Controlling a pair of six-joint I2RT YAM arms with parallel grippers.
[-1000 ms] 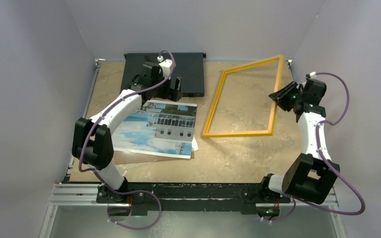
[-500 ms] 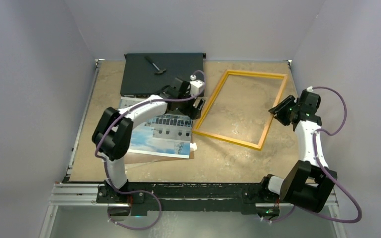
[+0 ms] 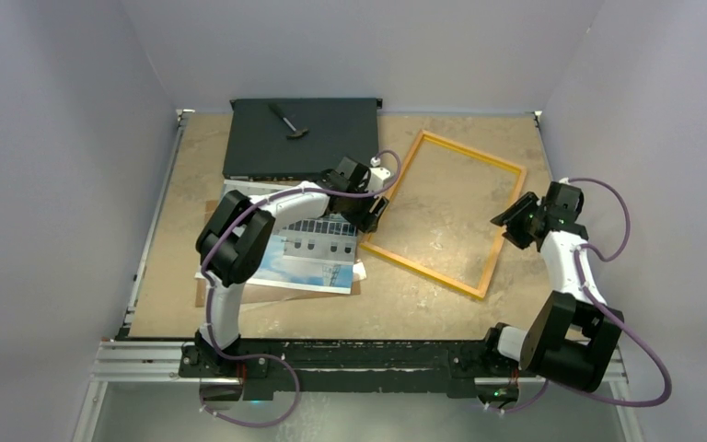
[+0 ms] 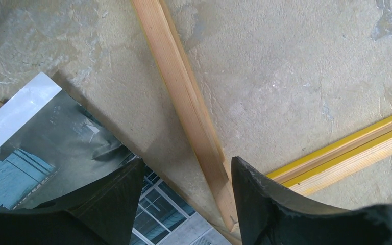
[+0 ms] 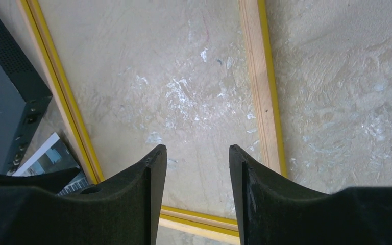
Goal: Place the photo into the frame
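Much of the photo is hidden. The left arm crosses its far half in the overhead view, so only a near strip of blue sky and pale building shows. In the left wrist view a black finger cuts off its glossy, white-edged corner. It lies flat on the left half of the counter, on a plain brown board that peeks out along its near edge. Its right edge is just beside the near left corner of the frame. The frame lies flat and skewed right of the counter's centre, a thin yellow-orange rectangle. Close up, its rails show pale raw wood grain with a yellow strip along one side. The mottled beige, stone-like counter shows through its opening, and whether a pane fills it is hard to make out. The left jaws stand apart astride the frame's left rail near that corner, with the rail close to one finger, though contact cannot be told. The right jaws hover over the frame's right side, parted with counter and part of the near rail in view between them and the right rail just beside one finger. A flat black box sits at the back left corner of the counter, partly cut off in the right wrist view. A small dark object on its lid is too small to identify.
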